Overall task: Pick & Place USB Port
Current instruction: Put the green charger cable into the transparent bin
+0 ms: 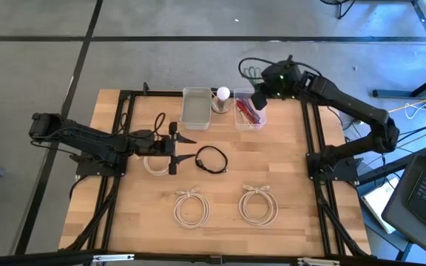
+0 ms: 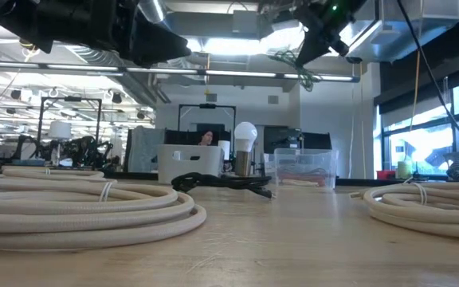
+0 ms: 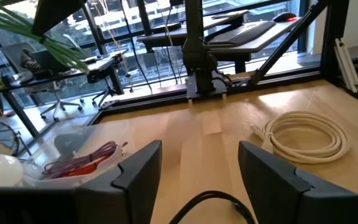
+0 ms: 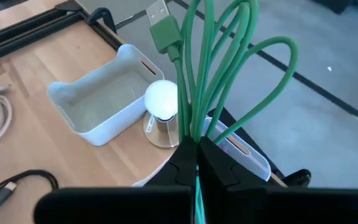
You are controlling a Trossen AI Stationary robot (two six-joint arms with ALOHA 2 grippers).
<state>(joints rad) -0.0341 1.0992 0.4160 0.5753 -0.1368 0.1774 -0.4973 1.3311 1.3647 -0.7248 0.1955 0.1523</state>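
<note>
Carrying the green USB cable [image 4: 229, 68] above the far bins at 12 o'clock on the tabletop [image 1: 220, 233].
Right gripper [image 4: 196, 149] is clamped tight on the bunched loops, plug hanging free, raised over the clear bin [image 1: 248, 118] holding red cable. Judged step: placement. Lower squarely over the intended bin, clear of the bulb [image 1: 222, 94] and white tray [image 1: 195, 118], before releasing, lest loops snag a rim. Left gripper [image 3: 197, 165] waits at 9 o'clock, fingers spread, empty, over the black cable [image 1: 211, 159].
</note>
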